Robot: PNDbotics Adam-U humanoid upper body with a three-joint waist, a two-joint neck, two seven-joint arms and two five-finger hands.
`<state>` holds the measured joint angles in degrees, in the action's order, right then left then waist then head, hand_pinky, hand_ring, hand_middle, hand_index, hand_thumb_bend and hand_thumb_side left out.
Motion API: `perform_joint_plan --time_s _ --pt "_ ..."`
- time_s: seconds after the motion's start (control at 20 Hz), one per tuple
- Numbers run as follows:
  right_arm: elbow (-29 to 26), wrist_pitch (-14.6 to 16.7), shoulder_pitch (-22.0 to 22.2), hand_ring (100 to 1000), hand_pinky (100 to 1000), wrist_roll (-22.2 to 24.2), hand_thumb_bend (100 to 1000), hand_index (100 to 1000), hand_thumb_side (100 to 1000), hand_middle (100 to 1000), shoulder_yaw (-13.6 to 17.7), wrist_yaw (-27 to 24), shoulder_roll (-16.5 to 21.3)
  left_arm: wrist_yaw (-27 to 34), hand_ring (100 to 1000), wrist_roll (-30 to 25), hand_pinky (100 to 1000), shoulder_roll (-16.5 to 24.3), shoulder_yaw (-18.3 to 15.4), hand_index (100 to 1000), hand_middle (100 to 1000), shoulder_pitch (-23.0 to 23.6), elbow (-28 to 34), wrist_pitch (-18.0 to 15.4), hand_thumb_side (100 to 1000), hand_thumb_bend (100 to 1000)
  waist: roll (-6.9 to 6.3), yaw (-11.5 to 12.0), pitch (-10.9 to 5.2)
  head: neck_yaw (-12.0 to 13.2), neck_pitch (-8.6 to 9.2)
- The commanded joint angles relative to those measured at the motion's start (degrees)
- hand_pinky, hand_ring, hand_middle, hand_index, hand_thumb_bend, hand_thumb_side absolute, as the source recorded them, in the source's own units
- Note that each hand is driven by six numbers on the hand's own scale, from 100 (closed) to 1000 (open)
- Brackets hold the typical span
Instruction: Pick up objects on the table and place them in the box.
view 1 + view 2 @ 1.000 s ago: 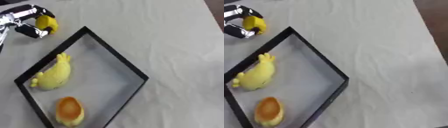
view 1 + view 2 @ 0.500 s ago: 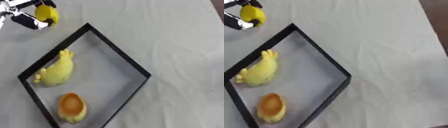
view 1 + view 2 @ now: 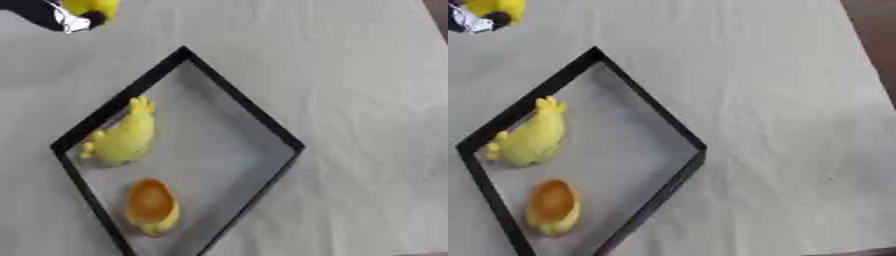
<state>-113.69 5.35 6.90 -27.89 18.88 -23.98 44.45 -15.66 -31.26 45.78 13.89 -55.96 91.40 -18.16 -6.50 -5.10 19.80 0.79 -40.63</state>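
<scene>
A shallow box with a black rim lies askew on the table. Inside it lie a yellow duck-shaped toy near the left wall and an orange-and-yellow rounded object below it. At the top left corner my left hand is curled round a small yellow object, held beyond the box's far corner and partly cut off by the picture's edge. The right hand shows in neither view.
A pale grey cloth covers the table, with bare cloth to the right of the box. A dark strip past the cloth's right edge shows in the right eye view.
My left hand with the yellow object has moved up toward the top edge, away from the box's far corner. The whole picture has shifted slightly; the things in the box lie as before.
</scene>
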Motion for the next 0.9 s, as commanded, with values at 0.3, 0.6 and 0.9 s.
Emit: perform_joint_plan --time_s 0.3,0.6,0.9 --pt "-0.9 3.5 4.2 1000 953 -2.4 100 783 543 665 4.3 -1.2 6.7 3.2 535 -0.6 639 3.1 5.6 768 591 2.2 23.0 -1.8 100 575 1.83 3.1 -4.96 -1.3 -0.82" --pt "-0.9 4.7 7.2 1000 952 -3.2 100 783 541 665 5.3 -0.7 6.8 2.5 529 -1.2 640 0.9 8.4 770 583 5.6 23.2 -1.3 100 479 1.93 4.7 -6.34 -2.6 -2.15" --pt "-0.9 4.2 7.8 1000 953 -3.4 100 782 545 663 5.0 -0.1 5.3 2.6 527 -5.1 640 -2.9 10.7 771 578 7.0 23.2 -0.7 100 392 2.38 5.0 -6.08 -4.3 -2.52"
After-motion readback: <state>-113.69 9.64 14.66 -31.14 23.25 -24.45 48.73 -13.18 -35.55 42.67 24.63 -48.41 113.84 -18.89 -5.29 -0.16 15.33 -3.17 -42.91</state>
